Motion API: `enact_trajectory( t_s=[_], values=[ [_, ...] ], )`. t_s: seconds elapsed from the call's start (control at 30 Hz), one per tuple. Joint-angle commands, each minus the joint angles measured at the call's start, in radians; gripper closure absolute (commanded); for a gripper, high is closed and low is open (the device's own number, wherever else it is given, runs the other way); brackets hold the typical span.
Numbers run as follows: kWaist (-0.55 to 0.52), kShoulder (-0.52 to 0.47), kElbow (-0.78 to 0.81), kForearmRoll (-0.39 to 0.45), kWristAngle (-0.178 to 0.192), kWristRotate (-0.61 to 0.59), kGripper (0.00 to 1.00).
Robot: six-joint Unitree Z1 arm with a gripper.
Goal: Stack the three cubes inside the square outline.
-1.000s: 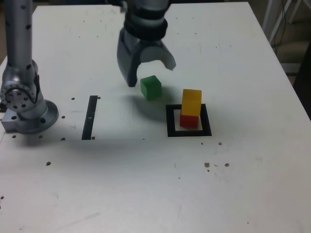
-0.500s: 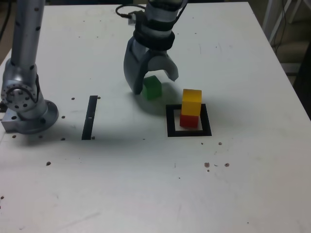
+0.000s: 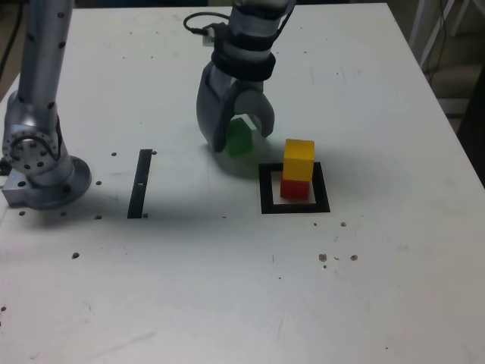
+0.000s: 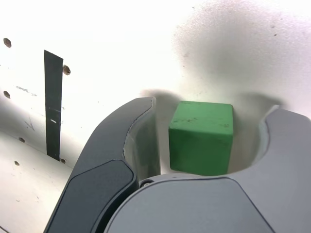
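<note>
Claw (image 3: 242, 138) has closed in since the earlier frame — jaws nearer the green cube (image 4: 201, 138), still apart, gripping nothing. Cube's between them, mid-desk (image 3: 174, 280), toward the far edge from the square outline (image 3: 321, 188); straddled so, presumably, it can be squeezed. Yellow cube (image 3: 298, 161) sits on red (image 3: 294, 189) inside — likely awaiting green.

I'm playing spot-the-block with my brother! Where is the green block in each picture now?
Exterior view: the green cube is just above the middle, between the end effector's fingers.
Wrist view: it is a bit right of the picture's middle, between the fingers too.
Shared landmark: the black strip.
</note>
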Motion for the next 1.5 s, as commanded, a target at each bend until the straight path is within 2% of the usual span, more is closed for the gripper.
enact_trajectory(
  t_s=[0.0, 0.47, 0.67, 0.83, 0.93, 1.13, 1.27, 1.47],
  values=[
    [0.003, 0.005, 0.004, -0.013, 0.003, 0.002, 0.48],
    [0.004, -0.001, 0.018, -0.062, 0.007, 0.003, 0.72],
    [0.004, -0.021, 0.023, -0.066, 0.027, 0.003, 0.83],
    [-0.004, -0.052, 0.005, -0.055, 0.061, 0.013, 0.93],
    [-0.012, -0.068, -0.039, 0.006, 0.082, 0.019, 0.94],
    [-0.048, -0.069, -0.243, 0.23, 0.112, 0.073, 0.94],
    [-0.098, -0.069, -0.404, 0.333, 0.117, 0.125, 0.94],
    [-0.191, -0.051, -0.573, 0.422, 0.104, 0.175, 0.94]
  ],
)
